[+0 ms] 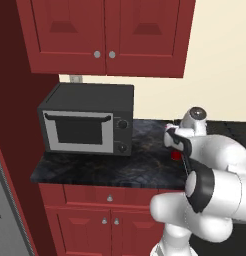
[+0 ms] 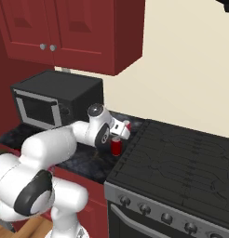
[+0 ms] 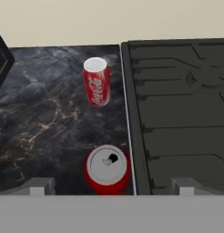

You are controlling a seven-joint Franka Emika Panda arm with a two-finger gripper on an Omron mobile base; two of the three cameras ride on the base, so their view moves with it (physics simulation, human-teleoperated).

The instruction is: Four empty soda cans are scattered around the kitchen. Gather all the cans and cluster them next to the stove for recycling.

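A black marbled worktop [image 3: 41, 123] runs under dark red cabinets [image 1: 105, 35], with the stove [image 3: 182, 113] butting its edge. The jaws stand wide apart above it, gripping nothing, their tips flanking a red can [image 3: 107, 169] that stands upright just beside the stove's edge. A second red can [image 3: 96, 82] stands farther back, also near the stove. A black microwave [image 1: 87, 120] sits well apart along the worktop.

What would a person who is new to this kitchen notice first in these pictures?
Two red soda cans stand upright on the dark marbled counter, close beside the left edge of the black stove. The white arm's open pincer hangs over the nearer can. A black microwave sits further left, under red cabinets.
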